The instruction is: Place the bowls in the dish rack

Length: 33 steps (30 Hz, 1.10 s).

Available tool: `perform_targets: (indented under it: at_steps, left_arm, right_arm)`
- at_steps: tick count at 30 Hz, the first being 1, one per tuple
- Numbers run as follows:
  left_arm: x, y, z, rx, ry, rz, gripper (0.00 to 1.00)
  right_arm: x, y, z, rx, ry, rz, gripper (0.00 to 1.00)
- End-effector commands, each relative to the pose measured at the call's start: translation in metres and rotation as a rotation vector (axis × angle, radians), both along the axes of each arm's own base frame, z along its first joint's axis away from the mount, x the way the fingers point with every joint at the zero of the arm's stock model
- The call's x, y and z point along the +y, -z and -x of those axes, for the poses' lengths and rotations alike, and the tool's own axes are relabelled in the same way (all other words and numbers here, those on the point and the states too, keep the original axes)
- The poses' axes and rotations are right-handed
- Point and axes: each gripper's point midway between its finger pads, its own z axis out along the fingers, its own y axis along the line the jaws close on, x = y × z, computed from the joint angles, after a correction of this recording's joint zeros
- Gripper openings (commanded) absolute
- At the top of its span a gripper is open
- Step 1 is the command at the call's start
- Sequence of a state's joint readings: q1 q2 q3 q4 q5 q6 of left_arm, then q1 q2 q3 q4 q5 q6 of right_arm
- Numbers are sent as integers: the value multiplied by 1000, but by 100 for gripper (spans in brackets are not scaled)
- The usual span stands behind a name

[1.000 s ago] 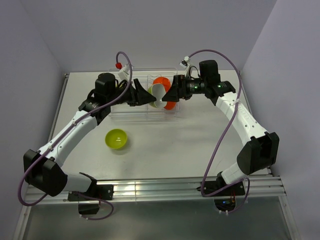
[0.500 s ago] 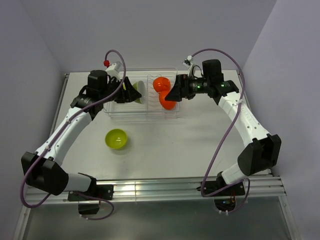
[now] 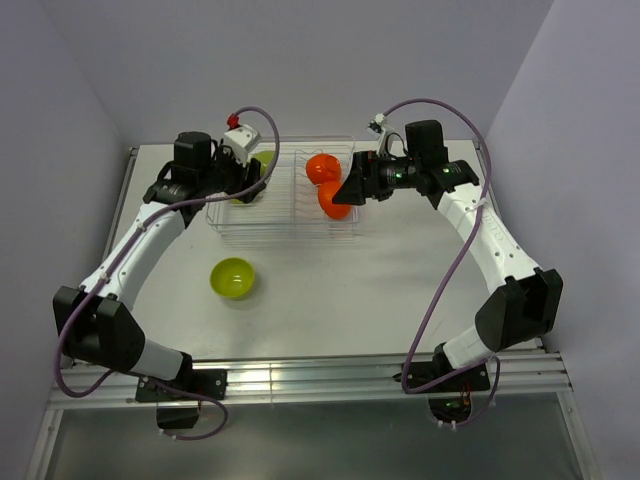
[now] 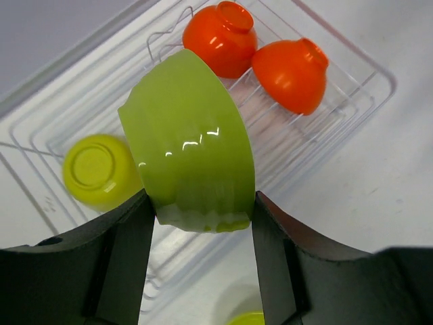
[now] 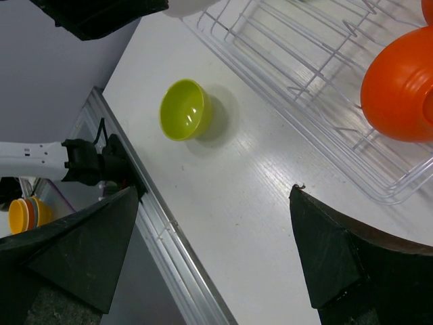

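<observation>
My left gripper is shut on a lime-green bowl, held on its side above the left end of the dish rack. In the rack lie an upturned green bowl and two orange bowls. In the top view the left gripper is over the rack's left end. My right gripper is open and empty beside the orange bowls at the rack's right end. Another green bowl sits upright on the table, also in the right wrist view.
The rack stands at the back middle of the white table. A metal rail runs along the near edge. The right wrist view shows a stack of orange and yellow bowls beyond the table edge.
My left gripper has carried the green bowl leftward from the rack's middle to its left end. The right gripper has drawn back slightly to the right and stays open.
</observation>
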<state>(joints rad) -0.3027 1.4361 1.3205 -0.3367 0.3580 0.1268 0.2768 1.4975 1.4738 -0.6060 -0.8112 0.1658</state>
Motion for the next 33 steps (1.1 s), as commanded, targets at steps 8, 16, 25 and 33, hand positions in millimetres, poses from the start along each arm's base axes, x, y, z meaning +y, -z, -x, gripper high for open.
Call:
perform_targets:
  at_steps: [8, 16, 25, 33]
  left_arm:
    - [-3, -25, -32, -464, 383, -405, 0]
    - [6, -2, -65, -575, 354, -573, 0]
    - [5, 28, -110, -454, 182, -691, 0]
    - [-7, 58, -128, -387, 165, -813, 0]
  right_arm:
    - [-6, -22, -2, -79, 11, -1, 100]
    - [-16, -19, -8, -71, 42, 6, 100]
    - [-34, -16, -17, -56, 94, 6, 100]
    - [-43, -13, -17, -44, 114, 6, 100]
